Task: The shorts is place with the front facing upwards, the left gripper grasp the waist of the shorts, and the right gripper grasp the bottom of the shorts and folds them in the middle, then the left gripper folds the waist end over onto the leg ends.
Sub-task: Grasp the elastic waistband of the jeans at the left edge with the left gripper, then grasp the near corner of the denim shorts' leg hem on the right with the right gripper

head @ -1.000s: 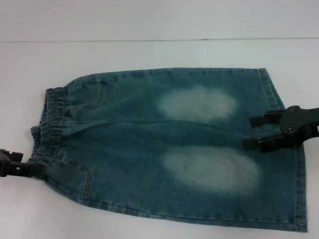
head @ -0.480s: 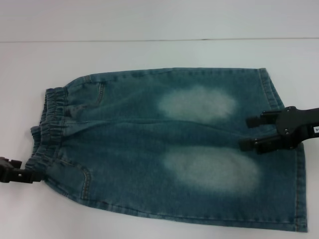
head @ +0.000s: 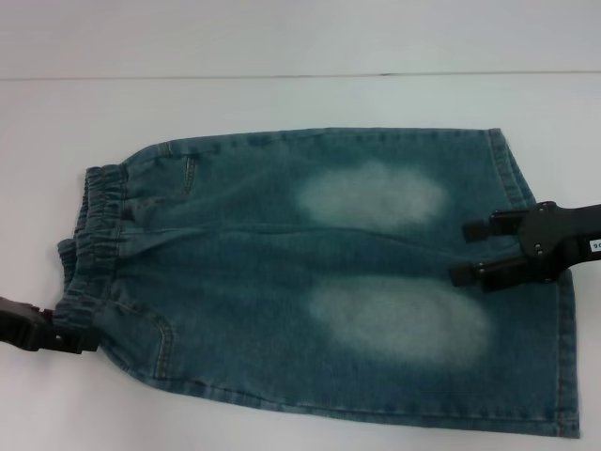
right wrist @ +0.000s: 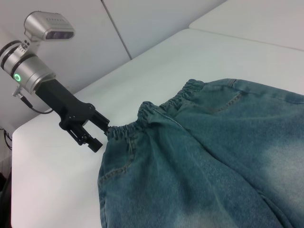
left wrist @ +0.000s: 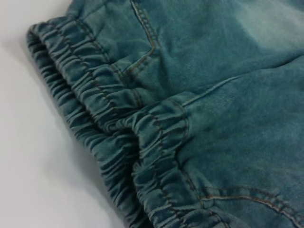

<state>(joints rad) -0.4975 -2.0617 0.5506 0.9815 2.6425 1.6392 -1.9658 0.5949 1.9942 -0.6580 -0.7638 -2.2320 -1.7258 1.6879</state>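
The blue-green denim shorts (head: 282,272) lie flat, front up, with two pale oval patches. The waist of the shorts (head: 94,235) is a gathered elastic band on the left, seen close in the left wrist view (left wrist: 118,128). The bottom of the shorts (head: 566,357), the straight leg hems, lies on the right. My left gripper (head: 80,336) sits low at the near corner of the waistband. The right wrist view shows the left gripper (right wrist: 103,135) open, its fingertips at that corner. My right gripper (head: 467,252) hovers open over the legs just inside the hems.
The shorts rest on a white table (head: 282,94). Its far edge runs across the back, and its left end (right wrist: 28,142) shows in the right wrist view. Bare table surrounds the shorts beyond the waistband and behind them.
My left gripper has slid nearer and slightly right, up to the near waistband corner. My right gripper has shifted a little left over the legs.
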